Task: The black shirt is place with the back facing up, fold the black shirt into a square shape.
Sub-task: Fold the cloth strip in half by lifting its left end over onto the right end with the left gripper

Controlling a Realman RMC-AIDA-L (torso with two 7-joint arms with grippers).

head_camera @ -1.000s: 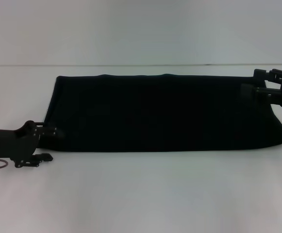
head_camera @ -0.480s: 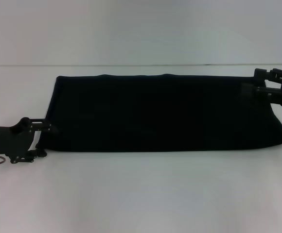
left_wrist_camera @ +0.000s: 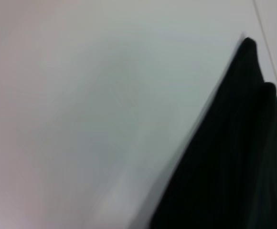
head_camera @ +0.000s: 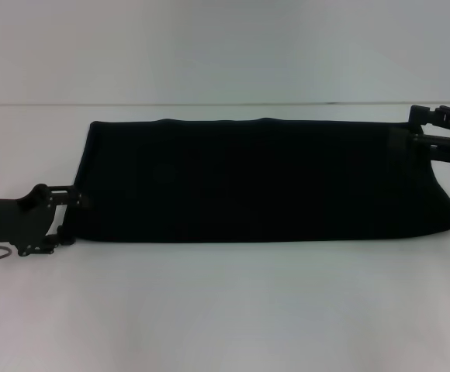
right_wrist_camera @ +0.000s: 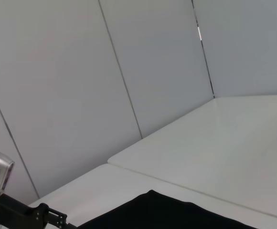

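White tabletop (head_camera: 225, 310) is being occupied across its middle by the black shirt (head_camera: 256, 182), laid out as a long folded band. At the shirt's near left corner, the left gripper (head_camera: 68, 218) is being held with fingers parted. At its far right corner, the right gripper (head_camera: 411, 132) is being kept spread.

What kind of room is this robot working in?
Probably a robot test lab: a bare white table, plain grey wall panels, and just one folded matte-black fabric shirt between the left gripper and right gripper.
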